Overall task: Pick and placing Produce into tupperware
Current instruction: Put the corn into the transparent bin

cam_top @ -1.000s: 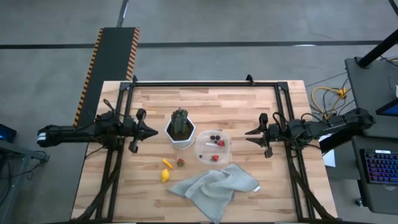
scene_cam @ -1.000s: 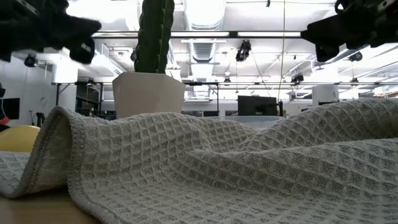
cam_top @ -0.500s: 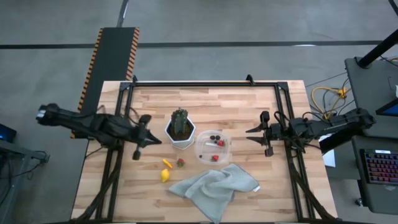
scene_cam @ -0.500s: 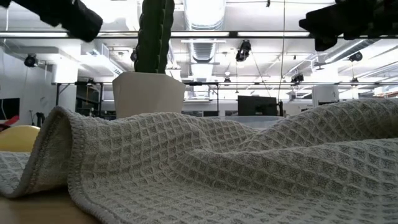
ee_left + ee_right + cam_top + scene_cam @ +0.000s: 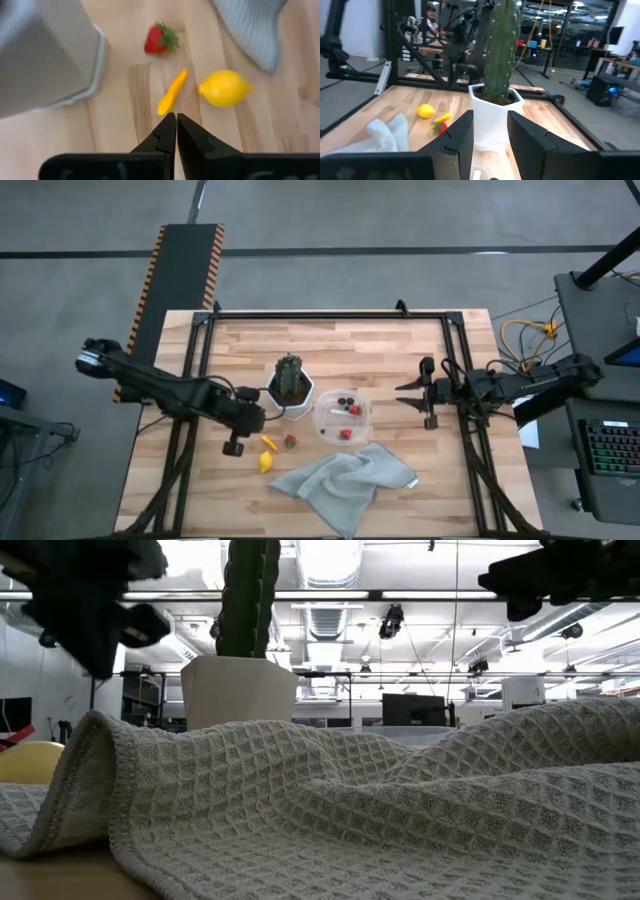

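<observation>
The left end effector (image 5: 243,432) hangs above the wooden worktop (image 5: 330,345) just beside the white pot (image 5: 290,398) that holds the cactus (image 5: 289,374), its fingers (image 5: 166,134) pressed together with nothing between them. In its wrist view the tips point at a slim yellow piece (image 5: 172,92), with a strawberry (image 5: 158,39) and a lemon (image 5: 225,88) lying close by on the bare wood. The right end effector (image 5: 404,399) hovers at the right side of the worktop, well apart from the clear tub (image 5: 344,417), its fingers (image 5: 458,137) partly spread and empty. The tub sits between the pot and the right arm and already contains red strawberries and dark berries. A grey waffle cloth (image 5: 345,479) lies crumpled just in front of the tub.
</observation>
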Tool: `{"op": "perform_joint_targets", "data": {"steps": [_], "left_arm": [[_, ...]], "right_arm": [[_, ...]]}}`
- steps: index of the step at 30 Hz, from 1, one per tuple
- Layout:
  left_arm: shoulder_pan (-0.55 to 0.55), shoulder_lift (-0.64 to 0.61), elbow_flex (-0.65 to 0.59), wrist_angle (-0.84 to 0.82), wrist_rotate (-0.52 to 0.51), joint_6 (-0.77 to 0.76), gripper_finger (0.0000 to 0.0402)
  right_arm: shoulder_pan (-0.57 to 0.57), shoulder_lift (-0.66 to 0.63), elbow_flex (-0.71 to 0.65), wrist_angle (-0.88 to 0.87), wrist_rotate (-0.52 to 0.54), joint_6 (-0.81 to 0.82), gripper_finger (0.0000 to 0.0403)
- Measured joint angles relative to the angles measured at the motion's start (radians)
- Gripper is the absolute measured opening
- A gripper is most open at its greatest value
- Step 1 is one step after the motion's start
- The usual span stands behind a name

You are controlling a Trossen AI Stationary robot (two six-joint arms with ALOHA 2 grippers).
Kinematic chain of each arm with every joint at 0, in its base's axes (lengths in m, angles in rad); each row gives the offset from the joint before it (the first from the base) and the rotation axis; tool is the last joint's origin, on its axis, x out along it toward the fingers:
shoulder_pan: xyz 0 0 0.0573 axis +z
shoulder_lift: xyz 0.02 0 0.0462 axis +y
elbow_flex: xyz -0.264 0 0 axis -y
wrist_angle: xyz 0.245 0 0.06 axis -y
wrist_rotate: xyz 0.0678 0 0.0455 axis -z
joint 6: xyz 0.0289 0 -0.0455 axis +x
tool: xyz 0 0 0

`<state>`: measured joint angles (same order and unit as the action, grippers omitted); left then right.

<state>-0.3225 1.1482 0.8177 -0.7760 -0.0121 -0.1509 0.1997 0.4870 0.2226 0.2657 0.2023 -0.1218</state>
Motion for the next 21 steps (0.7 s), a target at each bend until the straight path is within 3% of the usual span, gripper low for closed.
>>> {"op": "perform_joint_targets", "data": {"steps": [6,15,21], "left_arm": [[-0.002,0.084,0.002,0.005,0.019,0.005,0.0018],[-0.001,0.215,0.008,0.017,0.031,0.083,0.0131],[0.000,0.284,0.008,0.028,-0.026,0.127,0.0143]], "right_arm": [[0.000,0.000,0.000,0.001,0.010,-0.036,0.0110],[0.000,0.000,0.000,0.001,0.010,-0.032,0.0111],[0.000,0.000,0.000,0.001,0.010,-0.032,0.0111]]}}
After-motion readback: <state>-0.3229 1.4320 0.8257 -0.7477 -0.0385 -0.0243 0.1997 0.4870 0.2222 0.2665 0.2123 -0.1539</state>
